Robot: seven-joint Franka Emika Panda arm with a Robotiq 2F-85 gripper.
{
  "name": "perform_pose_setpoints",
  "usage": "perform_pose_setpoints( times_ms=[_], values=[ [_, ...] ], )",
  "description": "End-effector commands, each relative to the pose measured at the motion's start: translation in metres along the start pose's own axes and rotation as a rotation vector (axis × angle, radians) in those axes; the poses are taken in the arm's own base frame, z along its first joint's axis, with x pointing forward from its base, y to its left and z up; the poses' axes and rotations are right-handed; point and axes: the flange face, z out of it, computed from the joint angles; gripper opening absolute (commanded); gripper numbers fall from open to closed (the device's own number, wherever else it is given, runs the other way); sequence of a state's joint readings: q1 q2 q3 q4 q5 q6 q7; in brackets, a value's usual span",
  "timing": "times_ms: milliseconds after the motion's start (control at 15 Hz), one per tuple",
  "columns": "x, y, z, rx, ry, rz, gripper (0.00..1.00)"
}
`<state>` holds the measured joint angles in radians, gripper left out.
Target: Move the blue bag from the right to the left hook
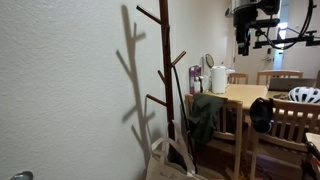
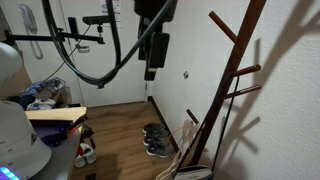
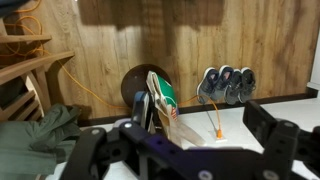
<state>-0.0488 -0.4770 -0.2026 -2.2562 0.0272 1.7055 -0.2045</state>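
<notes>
**A:** What shows in an exterior view?

**B:** A wooden coat rack (image 1: 166,70) stands against a white wall (image 1: 60,80), with a cream tote bag (image 1: 168,160) slumped at its foot. Past it is a table (image 1: 245,95) carrying a white paper towel roll, and a green jacket (image 1: 205,115) hangs over a chair. The gripper (image 1: 243,42) hangs high up, well apart from the rack.

**A:** And the blue bag?

**B:** I cannot find it there.

**A:** Next?

**B:** In an exterior view the gripper (image 2: 151,70) points down from the arm, with black cables (image 2: 90,60) looping beside it. The coat rack (image 2: 240,75) leans across the right of the picture. The tote bag (image 2: 185,172) is at its base, and two pairs of shoes (image 2: 155,140) sit on the floor near the wall. Again I cannot make out the blue bag. From this angle I cannot tell how the jaws stand either.

**A:** The wrist view?

**B:** It looks down on the wooden floor (image 3: 100,40). The gripper (image 3: 188,125) is spread wide, one of its fingers (image 3: 100,155) at each lower corner, and nothing is held between them. Beyond the gap lies the tote bag (image 3: 162,100). A dark bluish sliver lies just beside it, too small to tell what it is. The shoes (image 3: 225,85) are to its right and the jacket (image 3: 40,135) is at the left edge.
</notes>
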Motion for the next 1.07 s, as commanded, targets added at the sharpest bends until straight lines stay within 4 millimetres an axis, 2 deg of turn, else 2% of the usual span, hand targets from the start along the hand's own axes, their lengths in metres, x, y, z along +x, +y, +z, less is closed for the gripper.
perform_pose_setpoints(
  times_ms=[0, 267, 467, 533, 600, 1000],
  values=[
    [0.029, 0.006, 0.004, -0.113, 0.011, -0.008, 1.00],
    [0.059, 0.011, 0.003, -0.238, 0.055, -0.054, 1.00],
    [0.081, 0.006, 0.001, -0.309, 0.107, -0.121, 1.00],
    [0.084, 0.002, 0.001, -0.313, 0.099, -0.168, 1.00],
    [0.072, 0.004, 0.004, -0.275, 0.099, -0.105, 1.00],
    [0.084, 0.000, 0.006, -0.289, 0.112, -0.110, 1.00]
  ],
)
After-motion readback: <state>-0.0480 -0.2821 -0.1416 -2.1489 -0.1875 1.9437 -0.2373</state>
